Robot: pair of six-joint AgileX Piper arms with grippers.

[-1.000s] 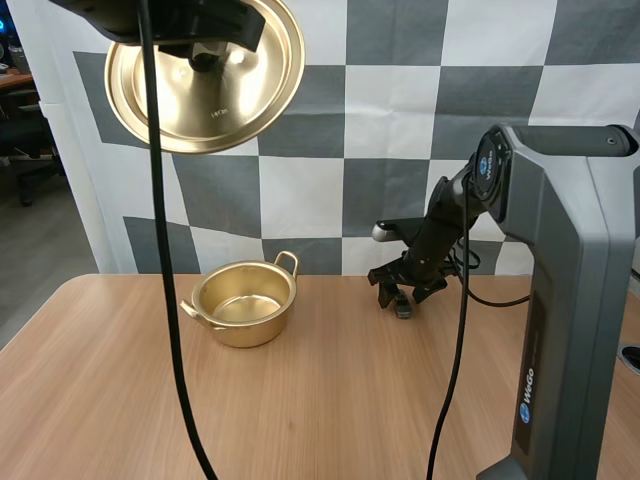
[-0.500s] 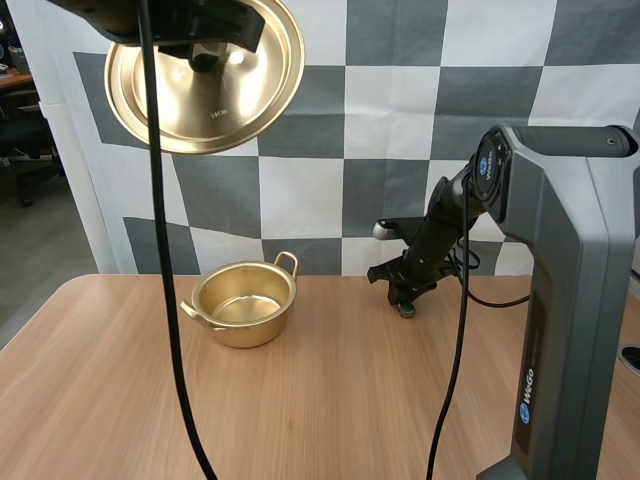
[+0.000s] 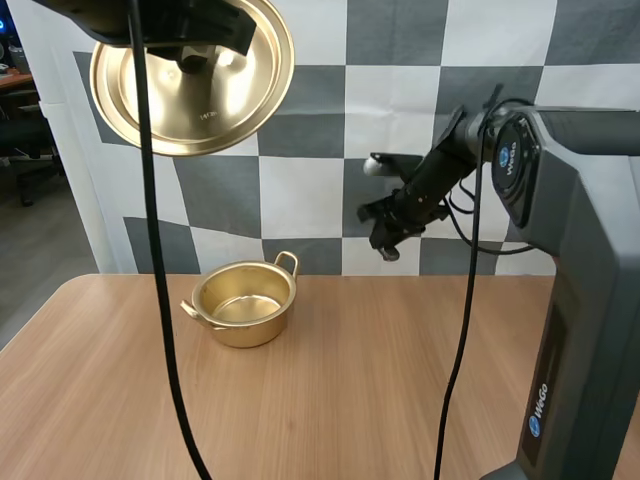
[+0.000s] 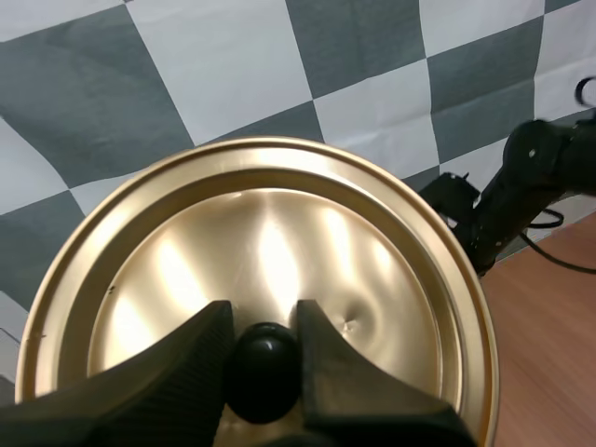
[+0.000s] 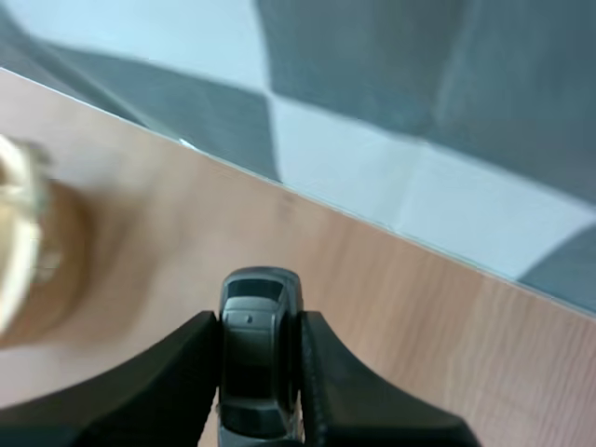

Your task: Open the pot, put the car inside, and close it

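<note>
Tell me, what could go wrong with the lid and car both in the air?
The left end effector holds the lid only by its small knob, high up; it might slip. The right end effector pinches the car above the table, not over the pot; a slip would drop it outside.

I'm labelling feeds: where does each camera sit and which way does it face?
High: behind and above the bases, facing down over table and pot; both arms.
Left wrist: on left arm, facing lid; left pincer pinches its knob.
Right wrist: on right arm, facing table; right pincer holds car.
Shared: high and left wrist show lid.
</note>
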